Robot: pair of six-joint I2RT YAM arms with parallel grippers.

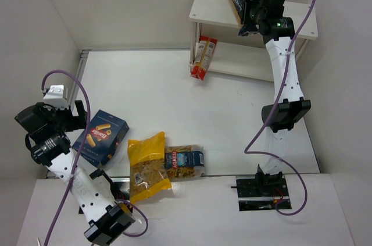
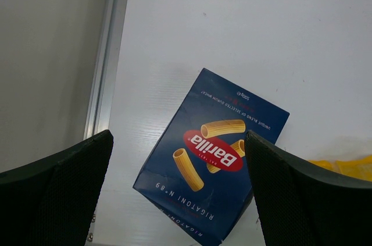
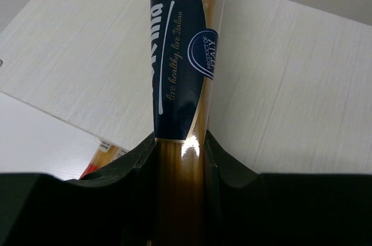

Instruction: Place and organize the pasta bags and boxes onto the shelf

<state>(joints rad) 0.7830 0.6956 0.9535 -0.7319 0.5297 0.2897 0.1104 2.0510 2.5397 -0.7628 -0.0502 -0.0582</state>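
Observation:
My right gripper (image 1: 247,10) is shut on the long spaghetti pack with the dark blue label (image 1: 234,0) and holds it over the top tier of the white shelf (image 1: 212,0). In the right wrist view the pack (image 3: 180,83) runs up between my fingers (image 3: 136,161) above the shelf top (image 3: 279,83). The red-and-white narrow pack (image 1: 204,57) leans at the lower tier's left end. My left gripper (image 1: 74,112) is open just left of the dark blue box (image 1: 102,136), which shows between the fingers in the left wrist view (image 2: 215,153). The yellow bag (image 1: 148,166) and the clear blue-labelled bag (image 1: 183,162) lie near the front.
White walls close the table on the left, back and right. A metal rail (image 2: 107,54) runs along the left edge. The purple cables (image 1: 87,106) loop off both arms.

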